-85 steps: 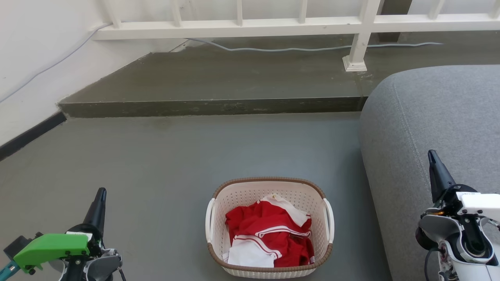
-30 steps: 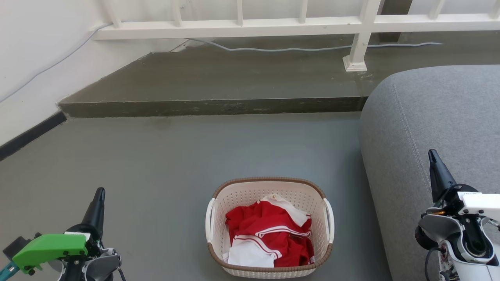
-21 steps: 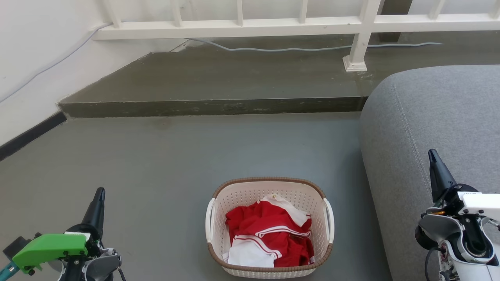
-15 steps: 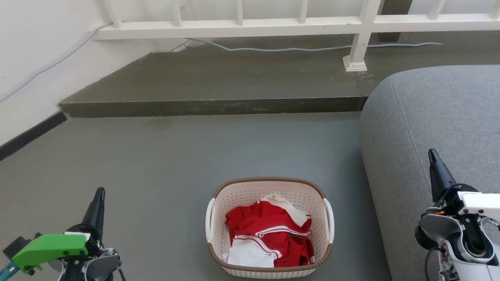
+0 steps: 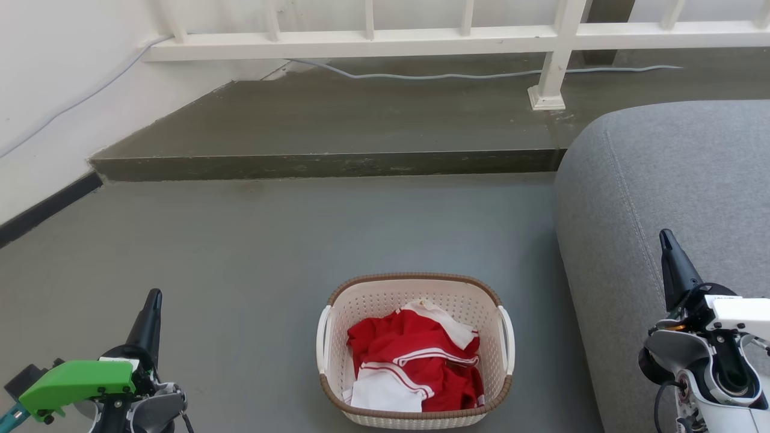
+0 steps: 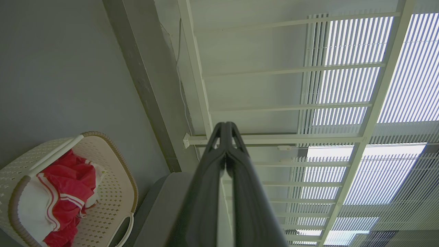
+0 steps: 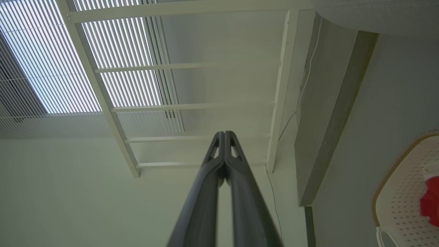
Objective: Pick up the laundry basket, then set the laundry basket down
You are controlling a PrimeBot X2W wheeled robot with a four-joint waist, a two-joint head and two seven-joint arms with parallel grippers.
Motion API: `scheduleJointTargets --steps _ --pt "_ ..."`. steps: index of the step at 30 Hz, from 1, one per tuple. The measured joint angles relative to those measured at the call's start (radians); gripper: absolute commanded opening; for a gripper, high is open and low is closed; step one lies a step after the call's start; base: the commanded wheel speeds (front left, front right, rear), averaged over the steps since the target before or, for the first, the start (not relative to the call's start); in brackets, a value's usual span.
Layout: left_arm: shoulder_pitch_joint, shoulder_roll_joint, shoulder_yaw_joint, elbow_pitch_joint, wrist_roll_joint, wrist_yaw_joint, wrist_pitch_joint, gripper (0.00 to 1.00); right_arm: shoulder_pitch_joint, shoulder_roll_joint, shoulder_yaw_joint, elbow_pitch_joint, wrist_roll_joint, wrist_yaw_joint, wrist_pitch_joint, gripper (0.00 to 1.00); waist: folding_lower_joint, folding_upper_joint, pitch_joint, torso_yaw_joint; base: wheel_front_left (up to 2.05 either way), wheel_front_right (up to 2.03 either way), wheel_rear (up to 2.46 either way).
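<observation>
Laundry basket (image 5: 385, 300) holding red-and-white clothing (image 5: 415, 355) sits on the grey floor (image 5: 240, 252) between the left gripper (image 5: 154, 296) and right gripper (image 5: 664, 236), both clenched empty and well apart from it.

The floor (image 5: 252, 252) is smooth and grey. The laundry basket (image 5: 415, 277) stands upright on it at the lower middle of the head view, near but apart from the rounded grey sofa (image 5: 674, 168) on the right. Farther back is a darker raised step (image 5: 337, 120), which carries a white railing post (image 5: 552, 60) and a thin pale cable (image 5: 457, 76). A black skirting strip (image 5: 48, 205) edges the floor at the left wall.
</observation>
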Motion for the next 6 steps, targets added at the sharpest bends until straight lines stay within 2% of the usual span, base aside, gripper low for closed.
scheduleJointTargets --steps 6 --pt "0.0 0.0 0.0 0.0 0.0 0.0 0.0 0.0 0.0 0.0 0.0 0.0 0.0 0.0 0.0 0.0 0.0 0.0 0.0 0.0 0.0 0.0 0.0"
